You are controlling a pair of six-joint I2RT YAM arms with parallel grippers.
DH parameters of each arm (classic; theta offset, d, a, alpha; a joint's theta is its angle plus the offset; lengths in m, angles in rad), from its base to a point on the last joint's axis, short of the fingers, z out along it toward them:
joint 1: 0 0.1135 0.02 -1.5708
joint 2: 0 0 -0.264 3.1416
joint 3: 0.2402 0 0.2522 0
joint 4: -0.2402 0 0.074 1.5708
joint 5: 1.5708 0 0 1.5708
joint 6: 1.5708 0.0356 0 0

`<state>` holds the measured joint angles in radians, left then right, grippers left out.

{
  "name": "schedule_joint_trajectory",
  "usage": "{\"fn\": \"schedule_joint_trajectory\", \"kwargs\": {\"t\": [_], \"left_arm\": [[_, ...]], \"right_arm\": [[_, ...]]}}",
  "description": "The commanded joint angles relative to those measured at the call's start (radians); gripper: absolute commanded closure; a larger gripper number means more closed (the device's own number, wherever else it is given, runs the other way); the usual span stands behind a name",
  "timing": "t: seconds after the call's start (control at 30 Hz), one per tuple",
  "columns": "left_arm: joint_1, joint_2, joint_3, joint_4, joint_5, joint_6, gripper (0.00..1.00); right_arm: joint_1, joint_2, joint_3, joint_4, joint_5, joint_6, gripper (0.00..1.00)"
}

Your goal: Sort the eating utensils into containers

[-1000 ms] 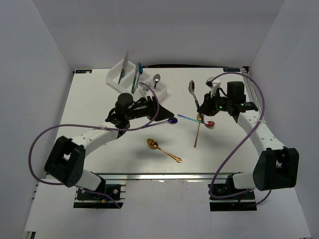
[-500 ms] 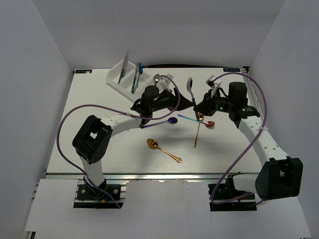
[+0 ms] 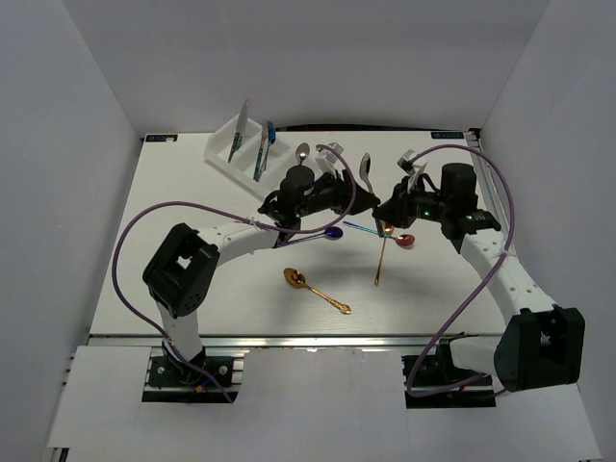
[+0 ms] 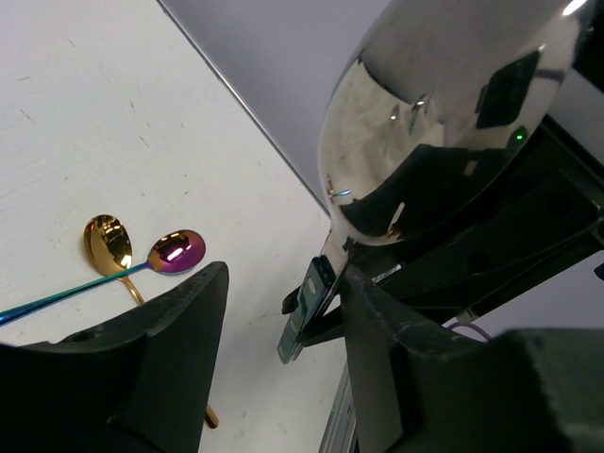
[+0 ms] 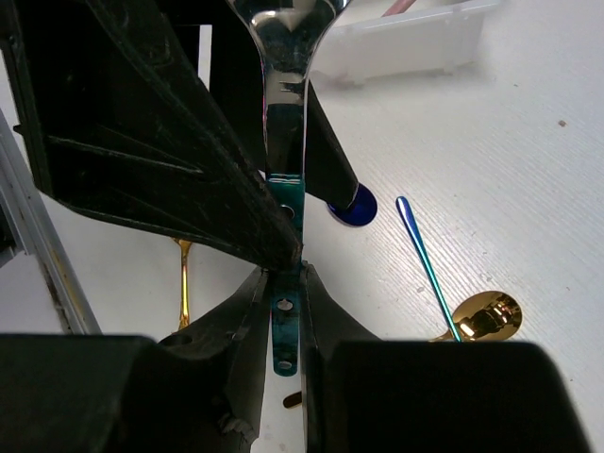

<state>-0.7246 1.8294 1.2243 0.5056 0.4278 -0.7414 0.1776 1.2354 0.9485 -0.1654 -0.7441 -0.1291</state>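
Silver spoon point(image 3: 366, 169) stands upright above the desk's middle, its handle pinched in the right hand point(image 5: 283, 283). The left hand point(image 4: 283, 288) gapes around its neck. Closing on that narrow part would grip the spoon, well short of the white tray point(image 3: 218, 150) at the far-left corner.

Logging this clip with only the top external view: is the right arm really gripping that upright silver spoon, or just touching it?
Observer: Gripping. The right wrist view shows the right fingers pinched on the teal handle end of the silver spoon.
Operator: Is the left arm gripping it too?
Observer: No. The left wrist view shows the left fingers spread, one on each side of the spoon's neck, with a clear gap on one side.
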Motion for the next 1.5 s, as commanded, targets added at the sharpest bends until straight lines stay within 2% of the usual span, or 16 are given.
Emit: {"fn": "schedule_joint_trajectory", "kwargs": {"t": [0.0,0.33,0.4,0.43,0.47,0.5,0.53,0.6,0.63,0.67,0.8,0.93,1.0,1.13,1.47], "left_arm": [[-0.010,-0.016,0.050,0.024,-0.012,0.027,0.39],[-0.018,-0.002,0.064,0.021,-0.006,0.094,0.76],[-0.016,0.004,0.064,0.019,0.003,0.097,0.86],[-0.016,0.005,0.066,0.019,0.009,0.102,0.91],[-0.016,0.008,0.066,0.017,0.020,0.109,0.98],[-0.016,0.010,0.064,0.016,0.023,0.112,0.99],[-0.016,0.010,0.063,0.013,0.025,0.117,1.00],[-0.016,0.004,0.058,-0.001,0.022,0.141,1.00],[-0.013,-0.001,0.058,-0.010,0.017,0.149,1.00],[-0.010,-0.008,0.058,-0.034,0.011,0.168,1.00],[0.028,-0.036,0.076,-0.133,-0.018,0.240,1.00],[0.138,-0.050,0.130,-0.321,-0.073,0.380,1.00],[0.218,-0.026,0.197,-0.384,-0.075,0.408,1.00],[0.307,0.033,0.345,-0.545,-0.112,0.477,1.00],[0.436,0.217,0.602,-0.639,-0.201,0.542,1.00]], "right_arm": [[0.003,-0.027,-0.004,0.052,-0.038,0.014,1.00],[0.003,-0.016,-0.010,0.047,-0.032,-0.006,1.00],[0.003,-0.014,-0.011,0.046,-0.038,-0.009,1.00],[0.003,-0.013,-0.011,0.047,-0.037,-0.010,0.96],[0.003,-0.014,-0.013,0.046,-0.038,-0.020,0.89],[0.003,-0.014,-0.013,0.044,-0.043,-0.026,0.82],[0.003,-0.016,-0.016,0.044,-0.044,-0.029,0.62],[0.002,-0.020,-0.020,0.041,-0.049,-0.052,0.37],[0.002,-0.022,-0.022,0.038,-0.058,-0.063,0.16],[-0.001,-0.025,-0.027,0.041,-0.058,-0.070,0.11],[-0.053,-0.039,-0.030,0.021,-0.133,-0.128,0.11],[-0.134,-0.066,-0.045,-0.010,-0.222,-0.208,0.11],[-0.162,-0.074,-0.056,-0.014,-0.251,-0.219,0.11],[-0.167,-0.073,-0.059,-0.014,-0.259,-0.228,0.11],[-0.167,-0.062,-0.062,-0.019,-0.247,-0.245,0.11]]}}
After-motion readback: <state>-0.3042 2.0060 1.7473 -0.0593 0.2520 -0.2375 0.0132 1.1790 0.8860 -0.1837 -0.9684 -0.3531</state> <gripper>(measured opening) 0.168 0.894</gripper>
